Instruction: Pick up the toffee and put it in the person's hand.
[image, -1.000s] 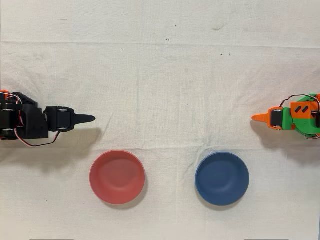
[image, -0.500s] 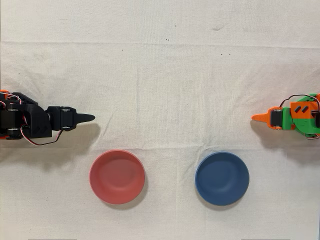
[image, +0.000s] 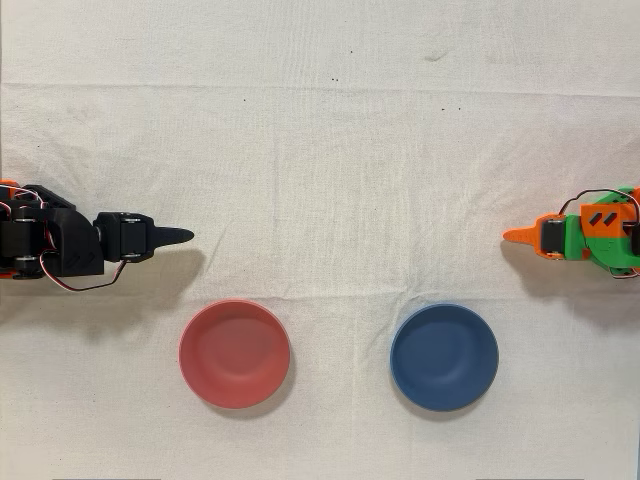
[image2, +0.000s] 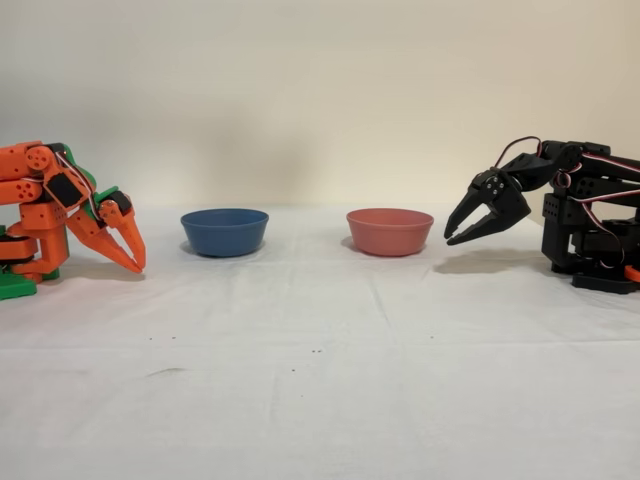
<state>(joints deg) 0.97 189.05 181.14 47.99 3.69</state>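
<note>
- At the left edge of the overhead view, the black arm's claw (image: 172, 237) is seen pointing toward the middle of the table (image: 330, 150), raised above the cloth, with its shadow cast just below it.
- From the fixed view, the claw (image2: 461, 222) is shown tilted downward with its two fingers parted a little (a narrow gap, nothing held between them).
- A red bowl (image: 235, 353) is set near the claw, just beyond its tip and apart from it; its inside appears bare.
- A blue bowl (image: 444, 357) is placed beside the red one, well apart from it, also with a bare inside.
- An orange arm (image: 585, 237) is parked idle at the opposite edge.
- Where the toffee lies cannot be told from either view.
</note>
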